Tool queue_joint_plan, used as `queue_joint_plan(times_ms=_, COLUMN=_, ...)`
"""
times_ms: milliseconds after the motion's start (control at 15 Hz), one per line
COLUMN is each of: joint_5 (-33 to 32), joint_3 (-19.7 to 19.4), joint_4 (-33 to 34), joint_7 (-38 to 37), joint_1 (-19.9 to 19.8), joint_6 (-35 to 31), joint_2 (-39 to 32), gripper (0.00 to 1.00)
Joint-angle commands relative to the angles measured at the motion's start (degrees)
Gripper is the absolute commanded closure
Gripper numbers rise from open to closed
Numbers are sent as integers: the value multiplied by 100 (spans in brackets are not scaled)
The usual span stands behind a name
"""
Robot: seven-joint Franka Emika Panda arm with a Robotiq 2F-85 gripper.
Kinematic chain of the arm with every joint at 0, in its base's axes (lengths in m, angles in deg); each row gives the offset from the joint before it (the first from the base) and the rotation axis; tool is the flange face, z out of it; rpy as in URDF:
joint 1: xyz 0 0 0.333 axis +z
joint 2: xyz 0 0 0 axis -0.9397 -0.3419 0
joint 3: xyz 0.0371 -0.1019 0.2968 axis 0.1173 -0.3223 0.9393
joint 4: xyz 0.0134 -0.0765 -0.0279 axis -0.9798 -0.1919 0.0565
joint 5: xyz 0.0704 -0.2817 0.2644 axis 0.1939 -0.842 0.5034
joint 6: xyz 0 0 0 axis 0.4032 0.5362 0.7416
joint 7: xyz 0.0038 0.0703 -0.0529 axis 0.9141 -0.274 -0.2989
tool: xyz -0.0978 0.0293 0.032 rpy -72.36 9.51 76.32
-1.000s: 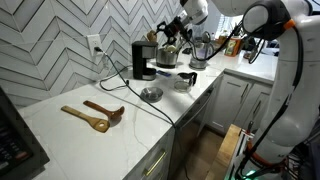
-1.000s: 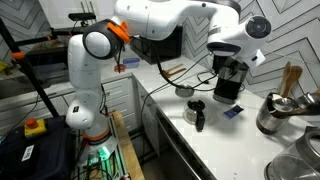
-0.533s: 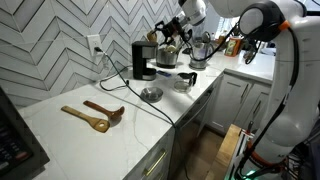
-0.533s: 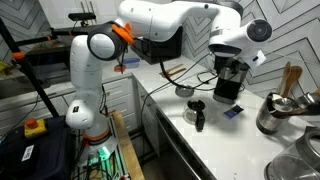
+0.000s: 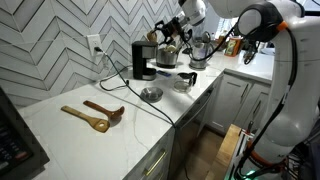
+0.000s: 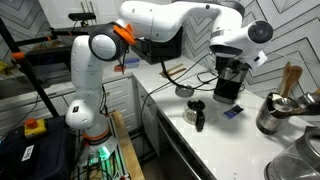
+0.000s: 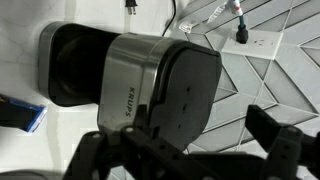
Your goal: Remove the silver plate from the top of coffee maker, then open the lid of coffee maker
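The claw (image 7: 186,148) hangs open, empty, above the coffee maker's lid (image 7: 192,82). Hook its free edge; lift along the hinge arc.

In the wrist view, the brand name KRUPS (image 7: 133,113) stood in dark letters on the silver band (image 7: 135,65) of the coffee maker (image 7: 190,85), running sideways in the picture. Any other print in the exterior views was too small to read.

Wooden spoons (image 5: 93,117) on the counter (image 5: 45,128) well away from the jaws, wall outlet (image 5: 96,45) likewise, steel utensil holder nearer.
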Motion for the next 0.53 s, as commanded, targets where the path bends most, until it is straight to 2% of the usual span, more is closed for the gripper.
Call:
queue_joint_plan(times_ms=0, joint_5=160, joint_3=93, joint_4=103, joint_7=141, joint_1=-126, joint_6=3, joint_2=-110, gripper=0)
queue_joint_plan(times_ms=467, joint_5=182, joint_3=129, joint_4=210, joint_7=173, joint_1=-106, joint_6=-2, joint_2=-121, gripper=0)
